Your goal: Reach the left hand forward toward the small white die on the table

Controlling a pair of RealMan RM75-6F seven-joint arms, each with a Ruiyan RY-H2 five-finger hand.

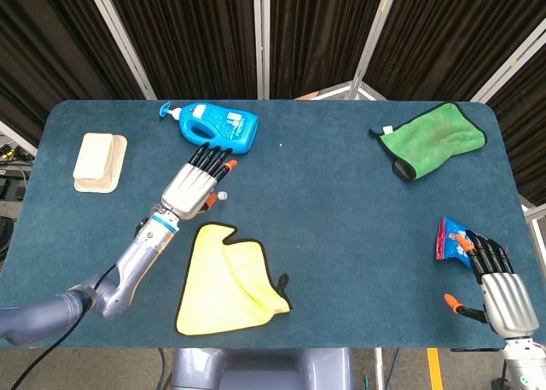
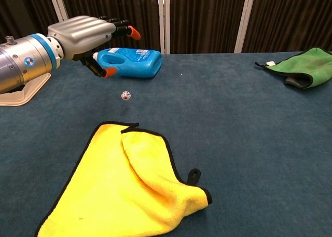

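- Head view: left hand (image 1: 194, 186) hovered over the left half of the table (image 1: 341, 228), fingers apart and stretched toward the far edge, nothing held. Orange-tipped fingertips (image 1: 229, 164) reached just short of the blue detergent bottle (image 1: 211, 125).
- Head view: small white die (image 1: 222, 196) was just beside the hand on its right flank, level with the thumb rather than ahead of the fingers. Judgement: the hand had just let the die go, so the die sat to the right and a little back from the fingertips.
- Head view: yellow cloth (image 1: 227, 279) lay nearer the front edge than the die, apart from it. Right hand (image 1: 499, 289) rested at the front right corner beside a blue snack packet (image 1: 448, 237), holding nothing that could be seen, well apart from the die. Left hand was plainly the nearer one.
- Chest view: left hand (image 2: 85, 36) was raised well above the tabletop, fingers spread, thumb hanging down, empty.
- Chest view: die (image 2: 125, 96) sat alone on the table (image 2: 233, 133), below the hand and to its right, between the detergent bottle (image 2: 127, 62) and the yellow cloth (image 2: 124, 180), touching neither.
- Judgement: the fingers had opened to release the die. Too small to read any long axis; a cube anyway.
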